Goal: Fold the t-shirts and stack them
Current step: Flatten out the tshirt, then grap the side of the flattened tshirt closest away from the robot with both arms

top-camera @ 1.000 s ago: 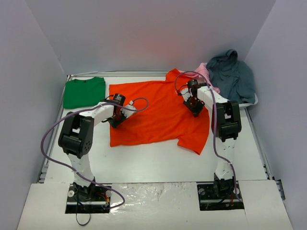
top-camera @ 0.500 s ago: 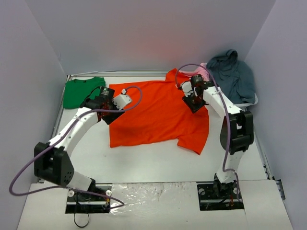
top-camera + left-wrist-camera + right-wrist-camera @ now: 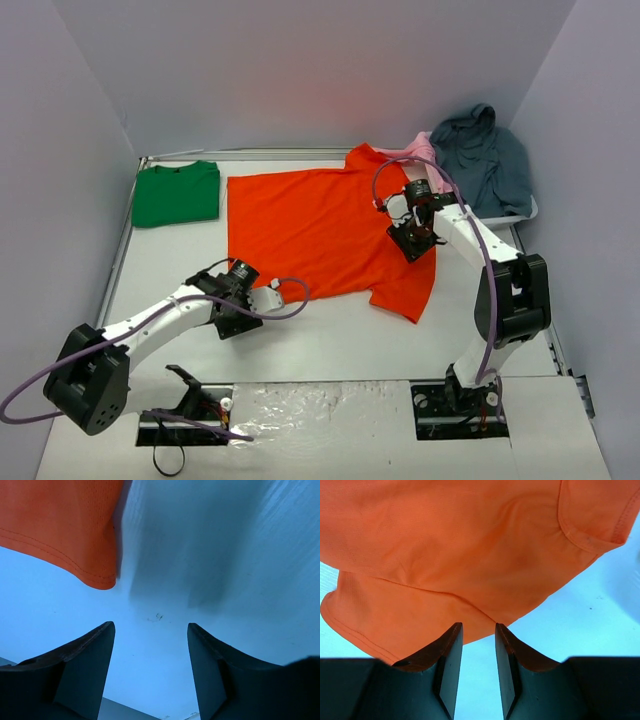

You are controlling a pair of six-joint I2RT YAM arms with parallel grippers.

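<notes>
1. Tabletop: white, walled on three sides, carries all items below.
2. Orange shirt: spread flat at the centre, plain. One sleeve points to the far edge and the other lies at the near right. Its near-left hem corner shows double stitching in the left wrist view.
3. Grey garment: crumpled heap in the far right corner.
4. Green shirt: folded into a rectangle in the far left corner, apart from the orange shirt.
5. Pink cloth: a small part shows between the grey garment and the orange shirt's far sleeve.
6. Left end effector: fingers wide apart with nothing between them, over bare tabletop just beside the orange shirt's near-left corner.
7. Right end effector: fingers a narrow gap apart, gap empty, at the orange shirt's right edge near the lower sleeve. Orange cloth lies just beyond the tips.
8. Purple cables: one runs along each arm.
</notes>
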